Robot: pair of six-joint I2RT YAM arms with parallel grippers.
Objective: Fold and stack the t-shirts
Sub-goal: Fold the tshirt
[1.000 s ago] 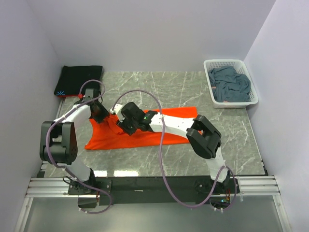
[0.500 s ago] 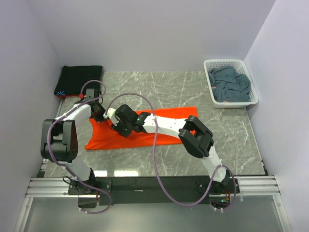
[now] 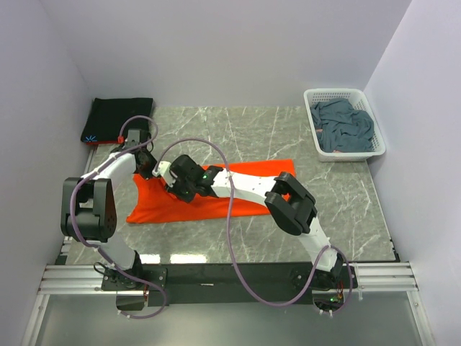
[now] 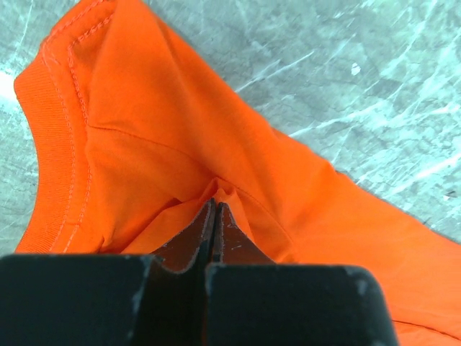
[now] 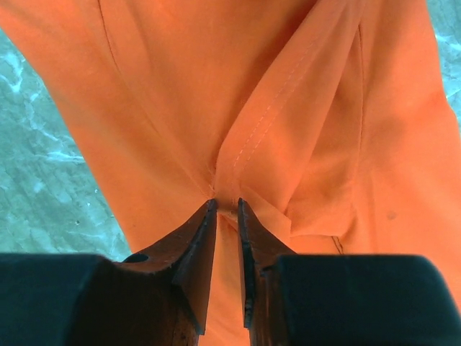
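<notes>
Far left of the orange t-shirt (image 3: 155, 205), itself spread long and flat mid-table: black t-shirt (image 3: 119, 117), folded to a neat square. At the orange shirt's left end, beside the ribbed collar: left gripper (image 4: 215, 209), fingers pressed together on a pinched peak of thin knit. Just right of that, on a stitched seam: right gripper (image 5: 227, 205), fingers still closing on a narrow ridge of the same cloth. Judged mid-fold on the second shirt; next, probably releasing both pinches in place, limp fabric skewing easily on the smooth marbled table (image 3: 238, 130). Far right: slate blue-grey t-shirt (image 3: 346, 126), crumpled in a white lattice basket (image 3: 344, 94), not yet folded.
</notes>
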